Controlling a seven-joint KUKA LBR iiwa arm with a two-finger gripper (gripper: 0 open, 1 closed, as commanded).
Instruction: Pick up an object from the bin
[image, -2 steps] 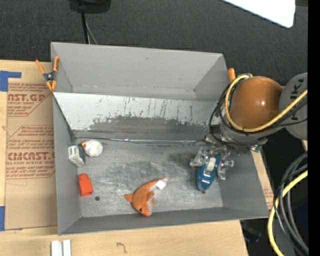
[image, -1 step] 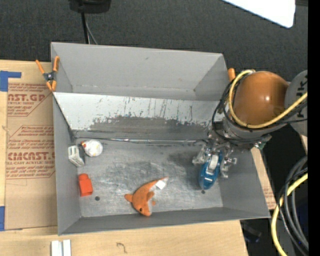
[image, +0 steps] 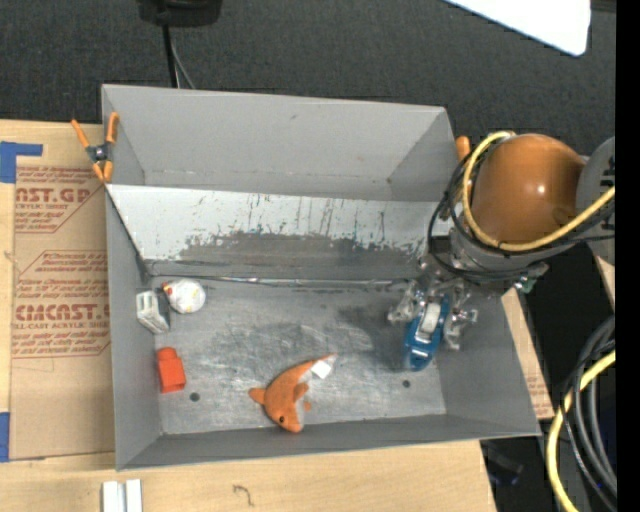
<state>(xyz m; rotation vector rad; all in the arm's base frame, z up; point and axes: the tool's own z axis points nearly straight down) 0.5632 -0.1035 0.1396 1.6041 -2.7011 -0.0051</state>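
My gripper (image: 428, 325) hangs at the right side of the bin, just above the floor. A small blue and white thing (image: 422, 340) sits between its fingers, and the gripper is shut on it. An orange toy fish (image: 290, 390) with a white tag lies on the floor to the left of the gripper, near the front wall.
An orange block (image: 171, 369) lies at the front left. A white and orange ball-like thing (image: 186, 296) and a grey-white piece (image: 152, 310) rest by the left wall. The arm's orange dome and cables stand over the bin's right rim.
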